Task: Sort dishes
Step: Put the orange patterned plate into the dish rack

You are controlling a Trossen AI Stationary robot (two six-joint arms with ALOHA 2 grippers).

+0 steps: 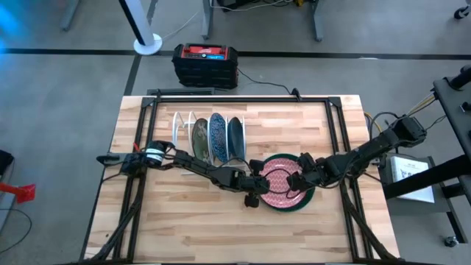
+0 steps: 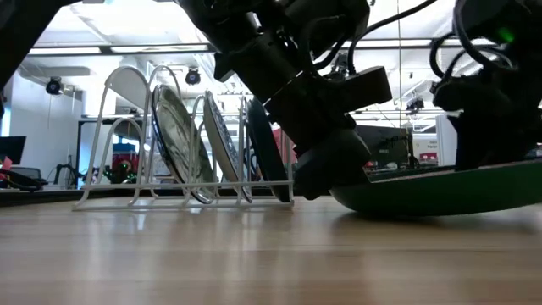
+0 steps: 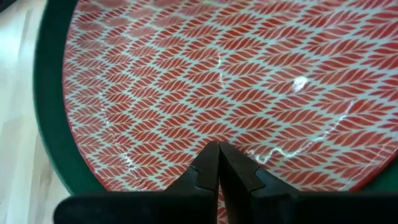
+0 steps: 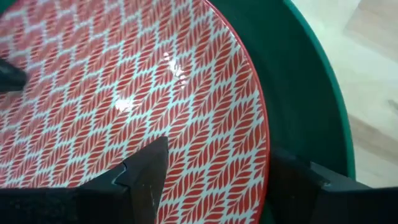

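Here the right end effector (image 4: 211,180) stands spread, one finger over the red-patterned plate (image 4: 118,93) and the other over the dark green plate (image 4: 298,106) beneath it, the red rim between them; only its wrist view shows this straddle. The left end effector (image 3: 219,171) is pressed together, its tip over the red pattern at that plate's opposite edge. From the low view, the green plate's underside curves up off the desk (image 2: 254,254). Beyond the left end effector, the white wire rack (image 1: 210,140) holds three plates on edge: greyish-brown (image 1: 200,138), blue speckled (image 1: 218,137), and dark (image 1: 235,137).
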